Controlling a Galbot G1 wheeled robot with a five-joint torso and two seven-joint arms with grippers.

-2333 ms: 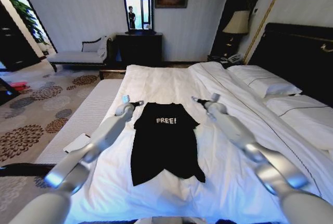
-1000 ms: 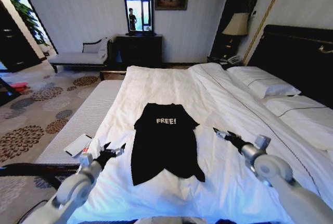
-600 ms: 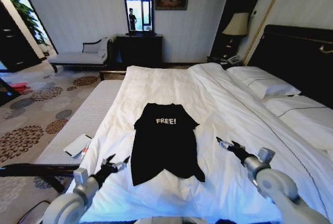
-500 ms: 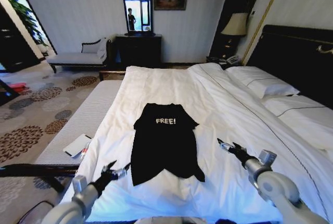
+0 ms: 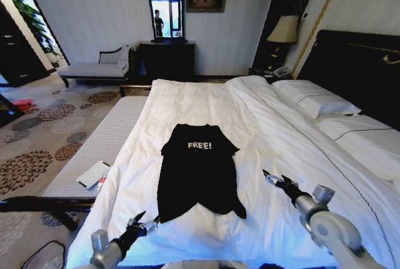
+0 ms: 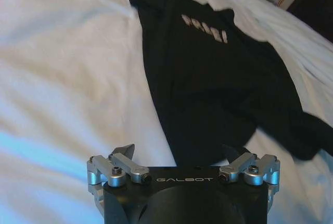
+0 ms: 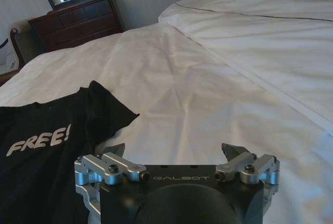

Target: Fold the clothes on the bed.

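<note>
From the head view, the black T-shirt (image 5: pixel 199 172) lies flat on the white duvet of the bed (image 5: pixel 206 103), roughly in the middle, its white "FREE!" lettering (image 5: pixel 199 146) facing up and the collar end pointing away from the robot. The left gripper (image 5: pixel 142 221) hangs low above the duvet just beside the shirt's near left corner, fingers spread apart and empty. The right gripper (image 5: pixel 275 180) sits over bare duvet off the shirt's right side, near its lower hem, its fingers also parted with nothing between them. On the floor side, a pale bench (image 5: pixel 94 148) runs along the bed, with a white booklet (image 5: pixel 92 174) lying on it. In the left wrist view, the left gripper (image 6: pixel 182 152) stands wide, one fingertip over white duvet and the other over the dark fabric's hem, the T-shirt (image 6: pixel 218 78) stretching ahead. In the right wrist view, the right gripper (image 7: pixel 176 150) is likewise wide open above the duvet, the T-shirt (image 7: pixel 47 146) off to one side, its sleeve near one fingertip.
</note>
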